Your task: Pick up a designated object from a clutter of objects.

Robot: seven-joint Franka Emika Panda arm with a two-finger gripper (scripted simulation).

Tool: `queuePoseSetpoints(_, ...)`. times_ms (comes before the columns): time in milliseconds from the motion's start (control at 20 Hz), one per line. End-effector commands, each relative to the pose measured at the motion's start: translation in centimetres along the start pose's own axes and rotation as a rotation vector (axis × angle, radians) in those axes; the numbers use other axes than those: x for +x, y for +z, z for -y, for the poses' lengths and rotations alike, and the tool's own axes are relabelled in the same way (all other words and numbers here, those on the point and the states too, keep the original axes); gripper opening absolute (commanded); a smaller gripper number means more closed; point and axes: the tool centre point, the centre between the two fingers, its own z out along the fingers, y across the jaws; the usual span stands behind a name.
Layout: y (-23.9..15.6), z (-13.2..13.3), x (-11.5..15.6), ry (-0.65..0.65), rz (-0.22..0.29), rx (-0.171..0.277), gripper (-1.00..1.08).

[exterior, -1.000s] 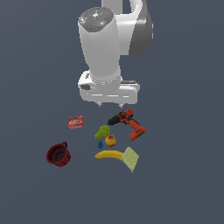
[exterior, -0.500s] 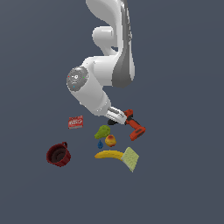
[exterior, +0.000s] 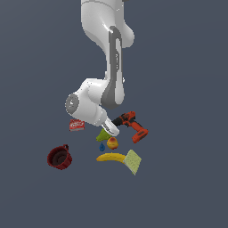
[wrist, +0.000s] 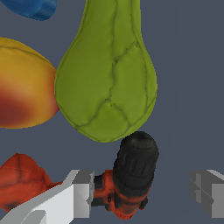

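Note:
The red-orange drill (exterior: 132, 125) with its black chuck lies on the grey floor at the exterior view's right of the clutter. In the wrist view its chuck and front body (wrist: 131, 175) sit between my two fingers, which stand apart on either side without touching it. My gripper (wrist: 144, 192) is open, low over the drill's chuck end (exterior: 116, 121). The green pear (wrist: 109, 74) lies just beyond the chuck, with the orange-red fruit (wrist: 22, 87) beside it. In the exterior view my hand covers part of the pear (exterior: 102, 135).
A yellow banana (exterior: 111, 157) and a pale green sponge (exterior: 132, 161) lie near the fruit (exterior: 112, 143). A small blue item (exterior: 102, 147) sits by the pear. A red box (exterior: 76, 125) and a dark red pot (exterior: 59, 156) lie toward the exterior view's left.
The arm has bent over and dropped from high above the clutter to floor level, bringing the hand down to the drill's chuck end. The objects have not moved.

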Motion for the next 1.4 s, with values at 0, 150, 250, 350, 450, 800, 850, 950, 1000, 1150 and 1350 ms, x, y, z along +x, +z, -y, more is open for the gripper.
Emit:
queuePoseSetpoints(0,1.1,-0.4,0.4,0.059,0.025,0.009,0.68)
queuePoseSetpoints(150,1.8,-0.8,0.7,0.098,0.042,0.014,0.68)
queuePoseSetpoints(250,2.0,-0.9,0.7,0.11,0.047,0.016,0.68)
queuePoseSetpoints(350,2.0,-0.9,0.7,0.103,0.045,0.014,0.68)
queuePoseSetpoints(450,2.1,-0.9,0.7,0.103,0.045,0.014,0.68)
queuePoseSetpoints(800,4.5,-0.9,0.6,0.11,0.046,0.015,0.68)
queuePoseSetpoints(850,4.7,-0.9,0.6,0.111,0.046,0.015,0.68)
queuePoseSetpoints(950,5.0,-1.0,0.6,0.112,0.047,0.015,0.68)
queuePoseSetpoints(1000,5.1,-1.0,0.6,0.112,0.047,0.015,0.68)
queuePoseSetpoints(1150,5.1,-1.0,0.6,0.112,0.047,0.015,-1.0)
queuePoseSetpoints(1350,5.1,-1.0,0.6,0.112,0.047,0.015,-1.0)
